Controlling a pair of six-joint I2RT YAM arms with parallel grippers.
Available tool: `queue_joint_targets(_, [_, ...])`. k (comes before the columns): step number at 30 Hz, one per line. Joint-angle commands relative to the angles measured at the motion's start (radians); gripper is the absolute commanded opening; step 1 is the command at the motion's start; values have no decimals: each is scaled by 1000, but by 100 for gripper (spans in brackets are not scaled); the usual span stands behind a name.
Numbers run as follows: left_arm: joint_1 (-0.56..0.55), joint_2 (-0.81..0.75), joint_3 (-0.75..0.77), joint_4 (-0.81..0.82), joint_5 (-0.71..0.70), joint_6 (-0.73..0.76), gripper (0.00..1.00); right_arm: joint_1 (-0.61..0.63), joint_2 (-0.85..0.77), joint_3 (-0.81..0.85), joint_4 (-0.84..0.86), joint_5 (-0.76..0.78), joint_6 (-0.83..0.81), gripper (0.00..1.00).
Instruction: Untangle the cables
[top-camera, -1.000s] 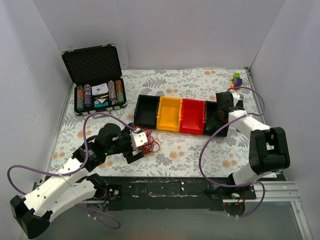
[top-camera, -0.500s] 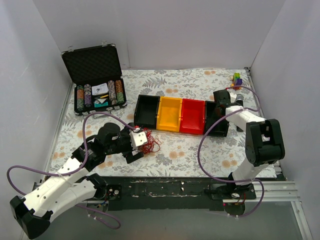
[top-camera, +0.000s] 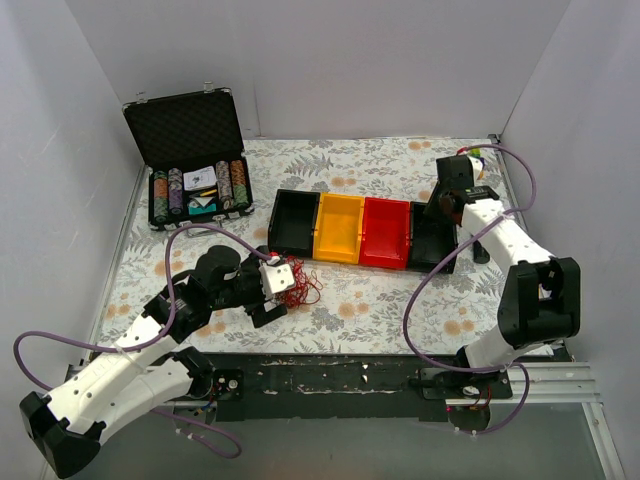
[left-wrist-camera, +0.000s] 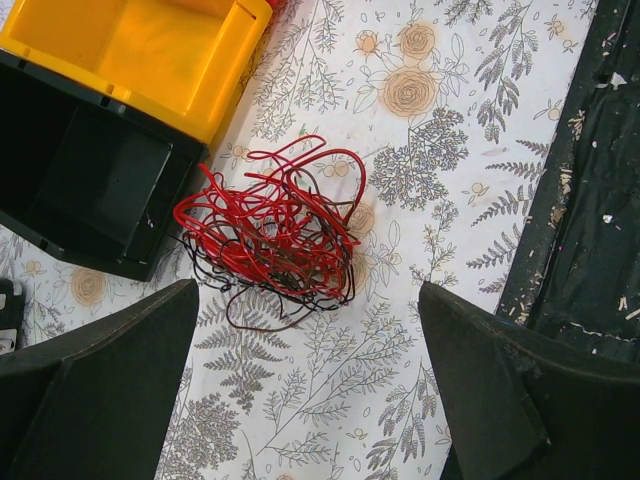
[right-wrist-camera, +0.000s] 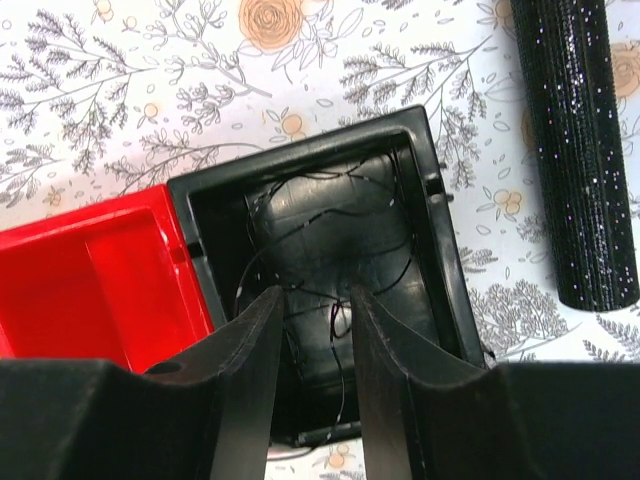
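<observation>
The cables (left-wrist-camera: 272, 232) lie in a tangled bunch of thin red and dark wires on the flowered tabletop, just in front of the black bin (left-wrist-camera: 85, 180). My left gripper (left-wrist-camera: 310, 390) hovers over the near side of the bunch, open wide, touching nothing; in the top view it (top-camera: 278, 296) sits beside the cables (top-camera: 300, 285). My right gripper (right-wrist-camera: 315, 295) hangs above the right black bin (right-wrist-camera: 440, 250), its jaws apart. A few thin dark cables (right-wrist-camera: 330, 240) lie loose inside that bin, one running under the gap between the fingers.
A row of bins runs black (top-camera: 292, 222), yellow (top-camera: 340, 228), red (top-camera: 385, 232), black (top-camera: 428, 240). An open case of poker chips (top-camera: 190, 195) stands at the back left. A glittery black cylinder (right-wrist-camera: 578, 150) lies right of the bins. Small coloured toys (top-camera: 473, 156) sit at the back right.
My right gripper has opened and drawn up and back from the right black bin. The left arm and the red bunch have not moved.
</observation>
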Motion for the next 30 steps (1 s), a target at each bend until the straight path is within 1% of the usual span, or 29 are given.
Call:
queue_joint_targets(1, [9, -19, 25, -11, 19, 3, 93, -2, -77, -15, -20, -37, 2, 40])
queue_joint_targets(5, [9, -18, 29, -10, 21, 3, 93, -1, -117, -15, -34, -92, 22, 38])
queue_joint_targets(12, [9, -21, 25, -14, 25, 2, 93, -1, -178, -20, -104, 18, 53, 38])
queue_joint_targets(15, [9, -21, 26, -13, 25, 2, 93, 15, -246, -57, -36, -35, 50, 35])
queue_joint_targets(17, [9, -21, 26, -16, 27, 2, 93, 34, -266, -57, -20, -57, 48, 35])
queue_joint_targets(21, [9, -19, 25, -16, 27, 3, 93, 100, -257, -29, 1, -82, 45, 33])
queue_joint_targets(25, [9, -15, 28, -14, 24, 5, 93, 113, -189, -6, -17, -77, 48, 32])
queue_joint_targets(27, [9, -16, 29, -13, 19, 3, 93, 113, -165, -18, -14, -69, 51, 24])
queue_joint_targets(29, [9, -19, 28, -16, 13, 5, 93, 113, -148, -32, -8, -56, 56, 11])
queue_joint_targets(30, [9, -19, 28, -17, 13, 5, 93, 113, -142, -40, -5, -45, 56, 8])
